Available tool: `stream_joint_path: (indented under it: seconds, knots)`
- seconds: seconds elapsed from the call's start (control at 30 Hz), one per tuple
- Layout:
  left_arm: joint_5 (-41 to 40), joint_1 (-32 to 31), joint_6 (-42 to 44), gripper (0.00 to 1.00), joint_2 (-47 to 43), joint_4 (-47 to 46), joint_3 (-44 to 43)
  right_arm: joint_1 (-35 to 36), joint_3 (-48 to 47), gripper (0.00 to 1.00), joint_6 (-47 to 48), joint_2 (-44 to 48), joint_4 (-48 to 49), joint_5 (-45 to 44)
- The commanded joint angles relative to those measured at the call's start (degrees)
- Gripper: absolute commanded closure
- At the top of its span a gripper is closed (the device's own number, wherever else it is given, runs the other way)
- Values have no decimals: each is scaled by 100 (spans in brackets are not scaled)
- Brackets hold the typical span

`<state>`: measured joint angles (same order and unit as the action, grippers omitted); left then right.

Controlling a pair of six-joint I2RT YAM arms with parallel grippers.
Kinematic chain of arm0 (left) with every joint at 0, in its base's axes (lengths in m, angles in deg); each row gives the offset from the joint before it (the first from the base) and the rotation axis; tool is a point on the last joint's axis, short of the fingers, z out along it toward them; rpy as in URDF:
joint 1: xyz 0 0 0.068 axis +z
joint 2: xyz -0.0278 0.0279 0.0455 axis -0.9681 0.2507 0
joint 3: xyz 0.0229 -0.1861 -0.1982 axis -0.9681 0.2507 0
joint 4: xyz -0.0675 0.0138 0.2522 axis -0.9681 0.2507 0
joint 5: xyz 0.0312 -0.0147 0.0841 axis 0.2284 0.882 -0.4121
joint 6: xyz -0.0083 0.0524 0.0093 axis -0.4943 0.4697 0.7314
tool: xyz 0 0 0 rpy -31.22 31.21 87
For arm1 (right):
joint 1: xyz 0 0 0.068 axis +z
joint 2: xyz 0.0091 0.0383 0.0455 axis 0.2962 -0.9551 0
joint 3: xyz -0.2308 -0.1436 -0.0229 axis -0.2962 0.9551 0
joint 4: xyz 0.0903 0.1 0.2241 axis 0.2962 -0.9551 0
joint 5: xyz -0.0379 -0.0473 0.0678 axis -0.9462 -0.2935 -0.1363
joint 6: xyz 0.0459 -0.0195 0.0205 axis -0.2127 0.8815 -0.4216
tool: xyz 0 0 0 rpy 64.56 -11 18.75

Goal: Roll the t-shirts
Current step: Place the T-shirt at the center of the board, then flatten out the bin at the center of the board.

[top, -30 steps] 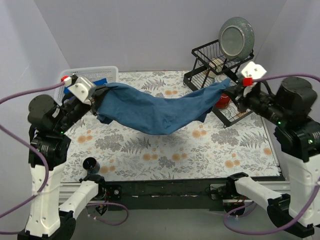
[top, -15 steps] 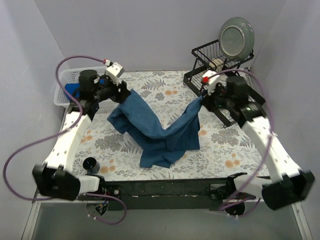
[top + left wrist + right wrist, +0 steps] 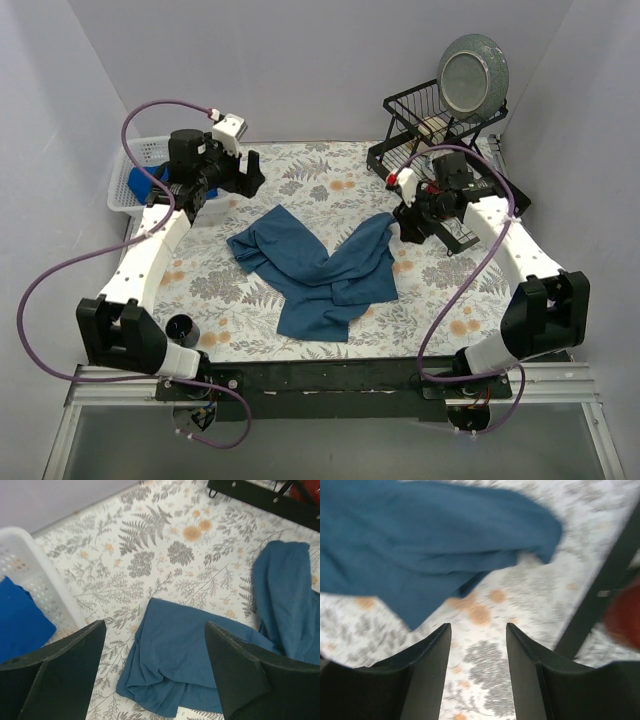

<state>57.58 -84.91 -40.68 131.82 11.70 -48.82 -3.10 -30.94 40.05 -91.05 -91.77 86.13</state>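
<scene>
The dark-blue t-shirt lies crumpled in a V shape on the floral table, free of both grippers. In the left wrist view this dark-blue t-shirt lies below and ahead of my left gripper, whose jaws stand wide open and empty. That left gripper hovers above the shirt's far left corner. My right gripper is open just off the shirt's right end, and nothing sits between its fingers; the shirt shows ahead of it. A royal-blue t-shirt rests bundled in the white basket.
The white basket stands at the table's back left. A black dish rack holding a grey plate stands at the back right, close to my right gripper. A red object sits beside the rack's bar.
Both grippers have opened and let go of the dark-blue t-shirt. It was stretched in the air between them and now lies on the table. Both arms have reached forward and down.
</scene>
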Motion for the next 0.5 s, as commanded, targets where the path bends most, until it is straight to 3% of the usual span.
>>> stream_joint_path:
  seconds: [0.0, 0.2, 0.47]
  knots:
    - [56, 11, 80, 20, -591, 239, 453, 37, 778, 46, 408, -156, -1483, 654]
    - [320, 11, 230, 19, -917, 547, 832, 37, 1437, 48, 124, -411, -1176, 610]
    - [250, 46, 300, 19, -1014, 609, 964, 292, 1333, 45, 133, -955, -1035, 575]
